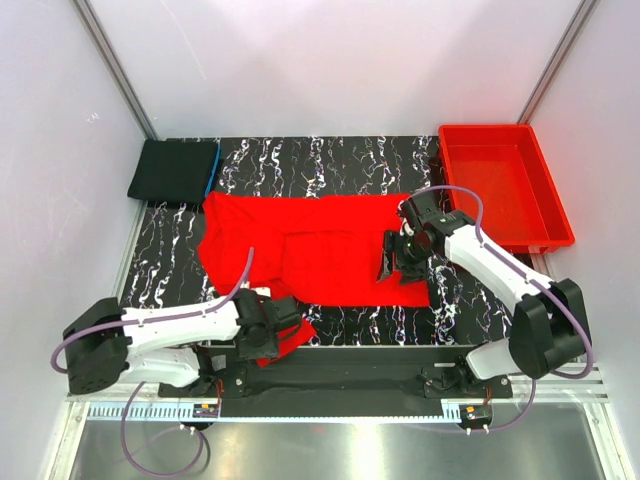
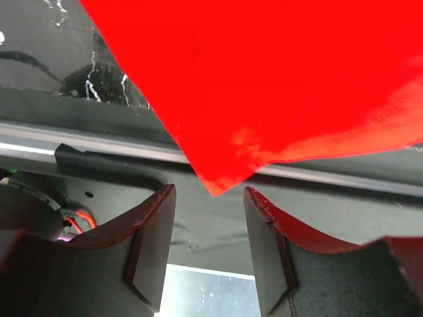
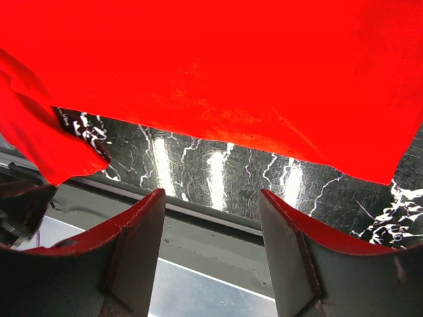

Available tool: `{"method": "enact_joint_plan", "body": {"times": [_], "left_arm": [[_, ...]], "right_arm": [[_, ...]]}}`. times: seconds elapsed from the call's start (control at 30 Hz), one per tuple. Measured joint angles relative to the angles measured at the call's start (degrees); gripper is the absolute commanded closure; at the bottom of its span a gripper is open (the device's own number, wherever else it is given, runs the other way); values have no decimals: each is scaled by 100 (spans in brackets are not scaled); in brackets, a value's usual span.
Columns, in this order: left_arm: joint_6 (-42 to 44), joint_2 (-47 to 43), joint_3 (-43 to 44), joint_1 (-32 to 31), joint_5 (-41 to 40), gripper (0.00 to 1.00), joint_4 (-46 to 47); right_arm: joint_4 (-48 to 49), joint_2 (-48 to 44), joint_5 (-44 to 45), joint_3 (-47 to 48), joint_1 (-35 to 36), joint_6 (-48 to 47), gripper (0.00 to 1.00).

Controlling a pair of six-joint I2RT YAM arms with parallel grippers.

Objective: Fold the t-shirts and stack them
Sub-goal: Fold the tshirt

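Observation:
The bright red t-shirt (image 1: 320, 250) lies spread flat on the marbled table, with one corner hanging toward the near edge. My left gripper (image 1: 285, 335) is at that near-left corner. In the left wrist view its jaws (image 2: 208, 198) stand open and empty, with the tip of the red cloth (image 2: 264, 79) just beyond the fingertips. My right gripper (image 1: 388, 262) is over the shirt's right part. It is open and empty in the right wrist view (image 3: 211, 198), with the shirt's hem (image 3: 231, 66) ahead of it. The folded black t-shirt (image 1: 172, 170) with a blue edge lies at the back left.
A rigid red plastic bin (image 1: 505, 185) stands at the back right, beside the right arm. The black marbled table (image 1: 300, 155) shows behind the shirt. A metal rail (image 2: 79, 142) runs along the near table edge. White walls close in on both sides.

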Motion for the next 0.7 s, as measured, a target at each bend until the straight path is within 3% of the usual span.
{"method": "enact_joint_plan", "body": {"times": [0.27, 0.5, 0.6, 0.7], "left_arm": [[-39, 326, -184, -33, 15, 58, 413], [-63, 356, -367, -33, 22, 82, 780], [-109, 358, -393, -33, 24, 100, 870], [-142, 319, -332, -33, -50, 100, 699]], "right_arm": [[-61, -369, 11, -31, 0, 2, 34], [-153, -514, 94, -162, 0, 2, 34], [-166, -566, 118, -208, 0, 7, 34], [-221, -575, 275, -216, 0, 90, 39]]}}
